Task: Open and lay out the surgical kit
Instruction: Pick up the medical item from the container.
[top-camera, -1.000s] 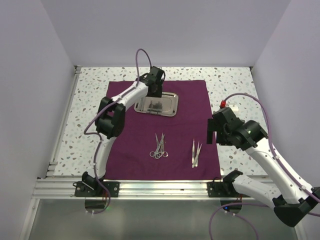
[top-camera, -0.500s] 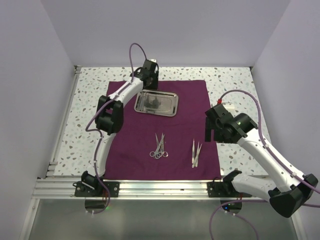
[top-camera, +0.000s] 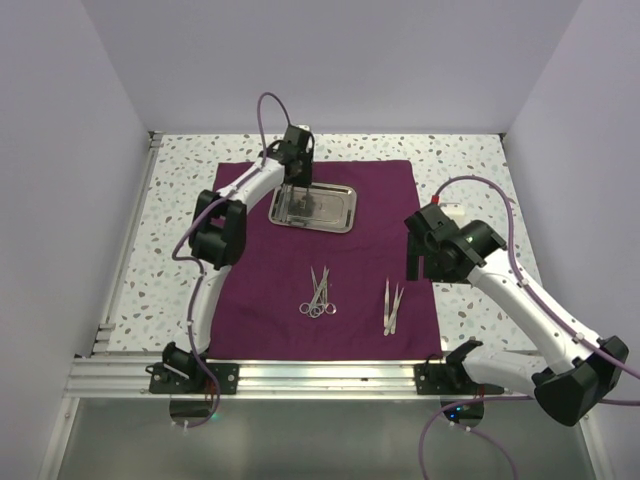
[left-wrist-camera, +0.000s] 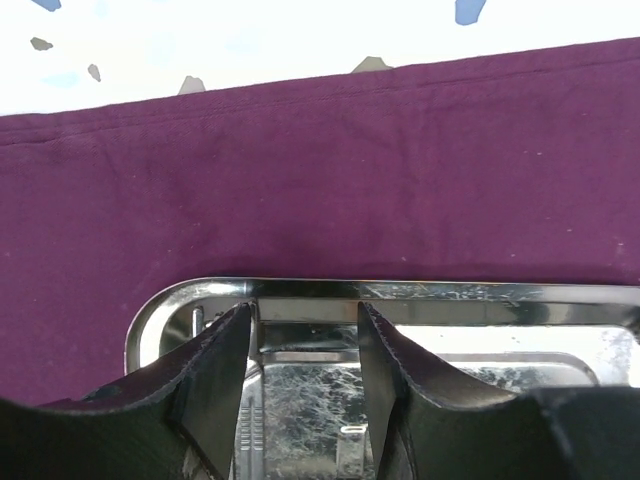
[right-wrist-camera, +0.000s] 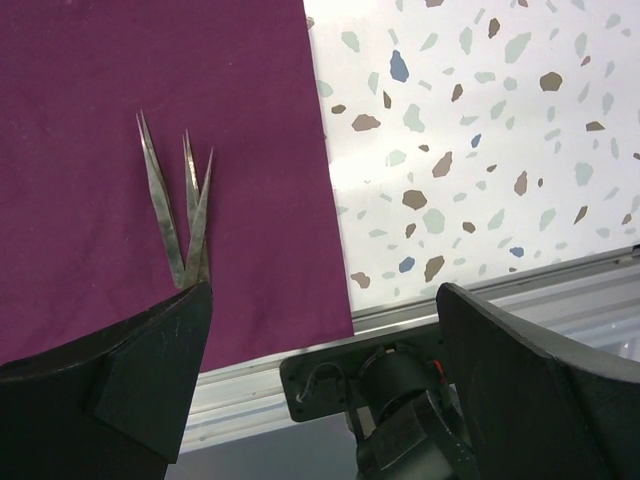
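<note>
The dark purple cloth (top-camera: 330, 250) lies spread flat on the speckled table. The steel tray (top-camera: 335, 212) sits on its far part. Ring-handled scissors (top-camera: 318, 296) and tweezers (top-camera: 392, 306) lie on the near part. My left gripper (top-camera: 296, 183) is open at the tray's far left corner. In the left wrist view its fingertips (left-wrist-camera: 225, 350) reach inside the tray (left-wrist-camera: 450, 292), and a slim ribbed steel instrument (left-wrist-camera: 250, 432) lies beside the left finger. My right gripper (top-camera: 417, 264) is wide open and empty above the cloth's right edge. The tweezers (right-wrist-camera: 180, 210) show just beyond its left finger (right-wrist-camera: 150, 370).
Bare terrazzo table (top-camera: 470, 180) surrounds the cloth. White walls close in the left, back and right. An aluminium rail (top-camera: 320, 375) runs along the near edge, with the arm mounts bolted on it; the right one shows in the right wrist view (right-wrist-camera: 400, 390).
My left gripper has moved from over the tray's middle to its far left corner. My right arm has shifted left toward the cloth's right edge. Scissors and tweezers have not moved.
</note>
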